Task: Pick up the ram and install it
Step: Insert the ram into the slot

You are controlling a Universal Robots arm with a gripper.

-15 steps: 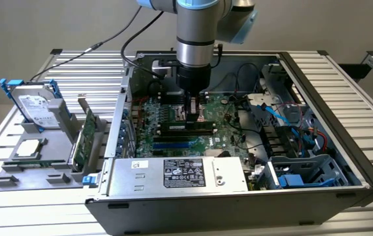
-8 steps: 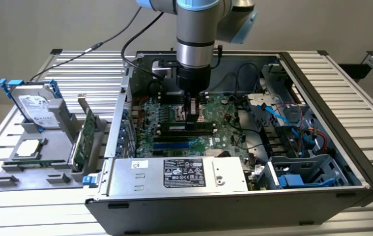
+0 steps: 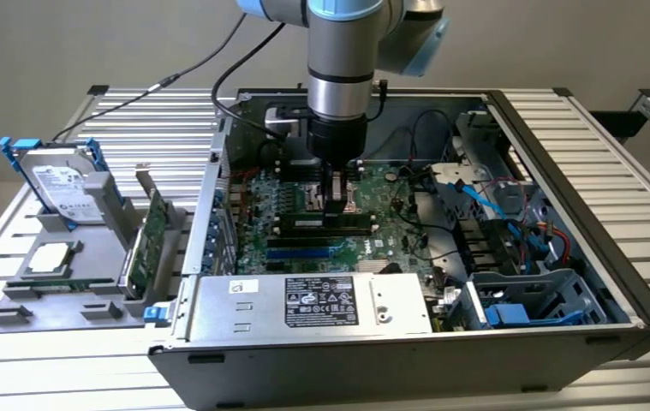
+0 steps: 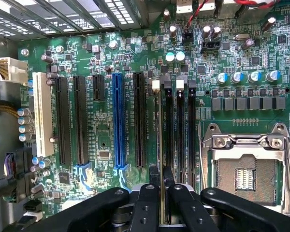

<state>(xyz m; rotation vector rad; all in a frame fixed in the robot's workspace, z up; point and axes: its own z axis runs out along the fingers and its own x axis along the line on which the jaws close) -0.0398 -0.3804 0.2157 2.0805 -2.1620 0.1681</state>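
The main risk here is misalignment: the ram is seen edge-on in the wrist view, standing over the outermost of the memory slots, and if its lower edge sits a little to one side of the channel, or its notch does not match the slot's key, downward force would bend the thin board or stress the motherboard instead of seating it. A tilt along its length is a second hazard, since one end could go in while the other rides up, leaving the latch at that end unclosed. The white latches at the far end of the slots also need to be open; whether they are cannot be told from here. A slip in the grip under load could drop the stick onto the exposed CPU socket just beside the slots.

The pincer is nearly together, its two fingers clamped on the ram's upper edge, with the board hanging straight below them. In the exterior view the pincer is down inside the open computer case, directly above the motherboard's slot area.
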